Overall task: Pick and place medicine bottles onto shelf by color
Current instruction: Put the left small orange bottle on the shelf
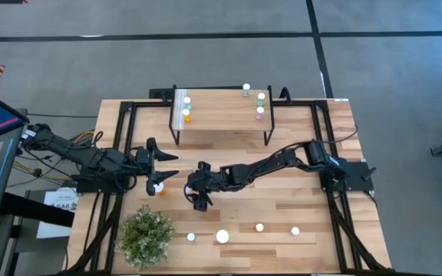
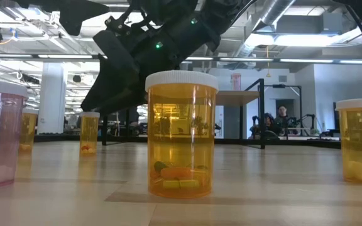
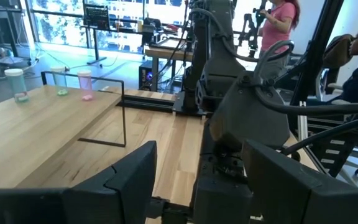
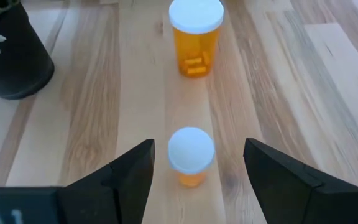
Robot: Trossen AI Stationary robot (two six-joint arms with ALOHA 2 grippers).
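A small orange medicine bottle point(image 4: 191, 157) with a white cap stands upright on the table, between the open fingers of my right gripper point(image 4: 197, 168) point(image 1: 196, 193) without touching them; the gripper slants down over it and partly hides it in the high view. A second orange bottle point(image 4: 196, 37) point(image 1: 158, 186) stands just beyond it. My left gripper point(image 1: 167, 166) point(image 3: 197, 180) hovers open and level above that second bottle, holding nothing. The shelf point(image 1: 221, 115) stands at the far side, with bottles at both ends point(image 1: 186, 111) point(image 1: 260, 103).
A potted green plant point(image 1: 146, 236) stands at the near left, its dark pot point(image 4: 11, 53) close to the right gripper. Several more bottles point(image 1: 222, 237) point(image 1: 259, 227) point(image 1: 295, 231) stand along the near edge. People are in the room beyond point(image 3: 278, 25).
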